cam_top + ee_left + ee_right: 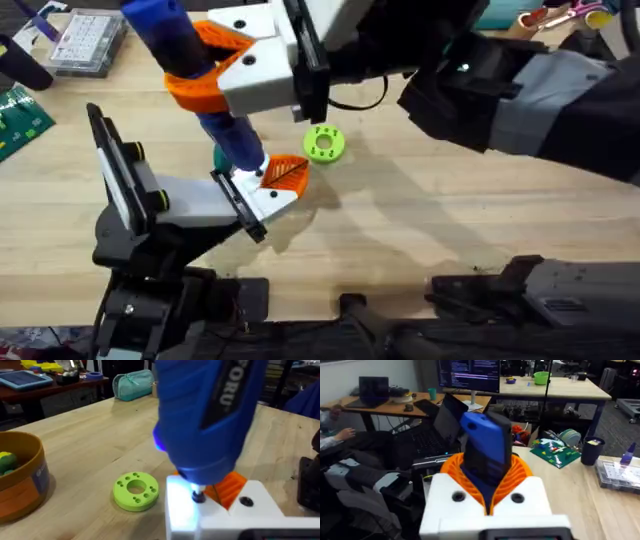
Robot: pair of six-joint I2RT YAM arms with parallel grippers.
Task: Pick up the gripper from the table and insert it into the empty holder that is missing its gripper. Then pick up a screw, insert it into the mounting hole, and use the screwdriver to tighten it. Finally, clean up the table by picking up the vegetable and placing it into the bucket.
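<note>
Far left on the table point(440, 225) I see a clear parts box point(85, 40) and a green circuit board point(20, 120). In my left wrist view the orange-brown bucket point(22, 477) sits out at the side, with something yellow-green inside. The left arm point(130, 200) lies low and points in toward the middle; its jaws are together. The white holder point(262, 195) is at its tip. The big blue screwdriver point(165, 35) leans down over it, and its thin bit touches the holder's top by a screw hole. The orange gripper point(287, 173) sticks out of the holder, just beside the bit. A lime-green disc point(323, 143) lies near it. My right gripper point(490, 480) reaches across, its orange pads clamped around the screwdriver
</note>
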